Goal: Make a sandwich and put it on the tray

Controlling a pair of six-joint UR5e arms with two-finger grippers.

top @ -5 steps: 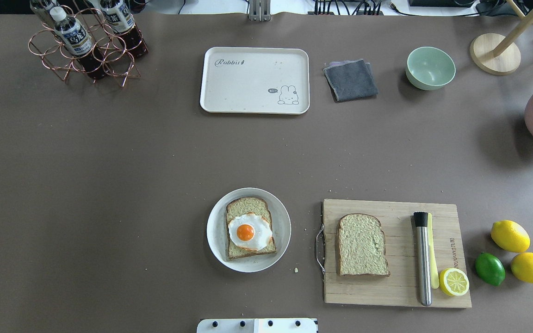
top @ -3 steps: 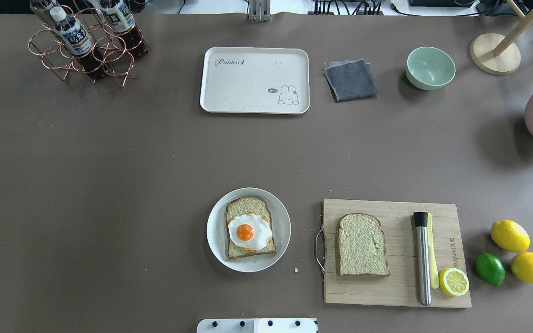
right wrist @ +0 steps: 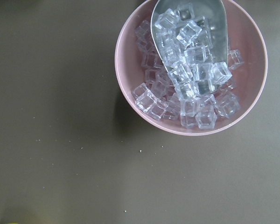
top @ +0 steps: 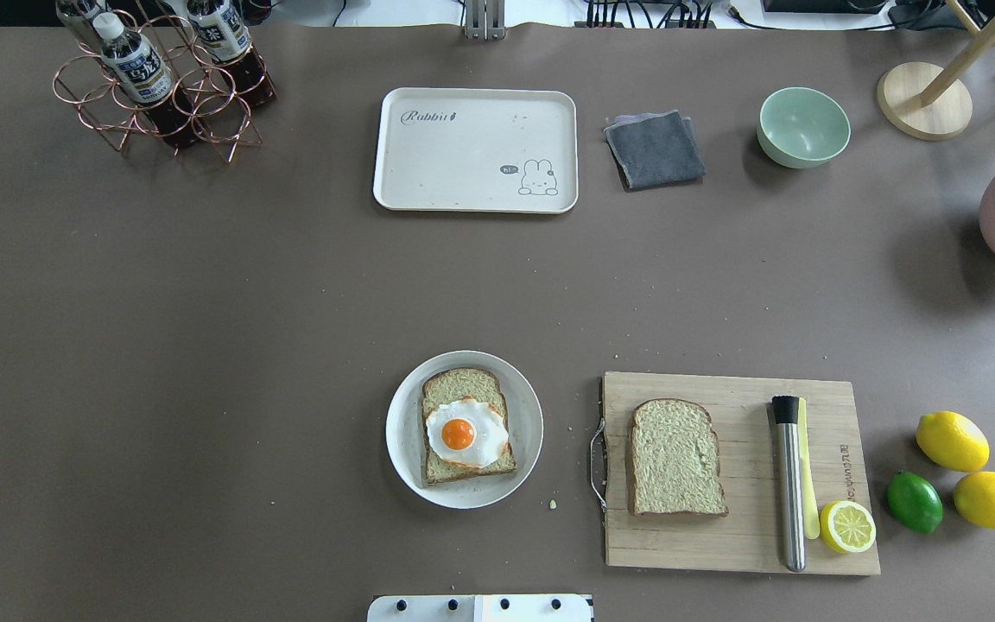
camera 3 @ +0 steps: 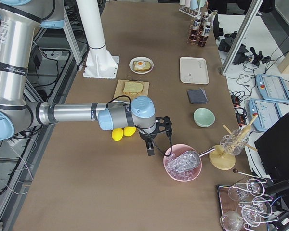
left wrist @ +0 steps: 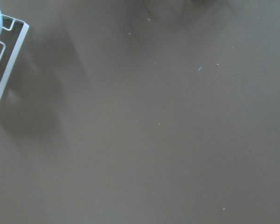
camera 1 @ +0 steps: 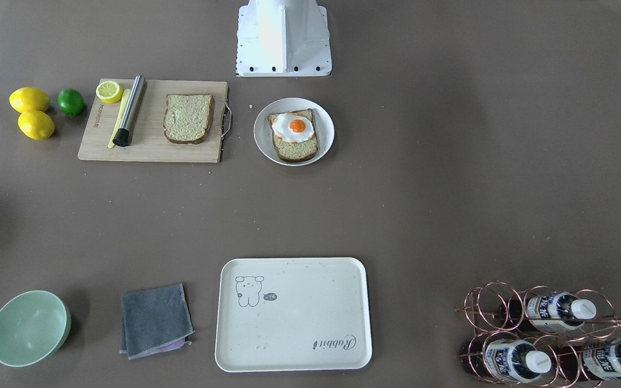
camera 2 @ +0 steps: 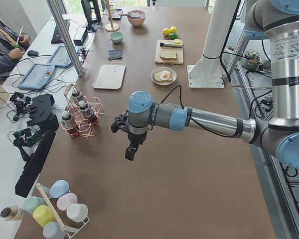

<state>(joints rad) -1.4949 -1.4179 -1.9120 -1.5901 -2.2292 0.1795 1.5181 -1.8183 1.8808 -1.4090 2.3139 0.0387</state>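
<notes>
One bread slice (top: 454, 386) lies on a round white plate (top: 399, 432) with the fried egg (top: 465, 433) on top. The second slice (top: 675, 456) lies bare on the wooden cutting board (top: 748, 540). The cream tray (top: 463, 164) is empty at the far middle; it also shows in the front-facing view (camera 1: 299, 302). My left gripper (camera 2: 131, 152) hangs over bare table far to the left. My right gripper (camera 3: 151, 148) hangs beside the pink ice bowl (camera 3: 183, 163). I cannot tell whether either is open or shut.
A steel tool (top: 789, 479), a yellow knife and a half lemon (top: 847, 526) lie on the board. Two lemons (top: 952, 441) and a lime (top: 914, 501) sit right of it. A grey cloth (top: 655, 149), green bowl (top: 803, 126) and bottle rack (top: 161, 82) stand along the far side.
</notes>
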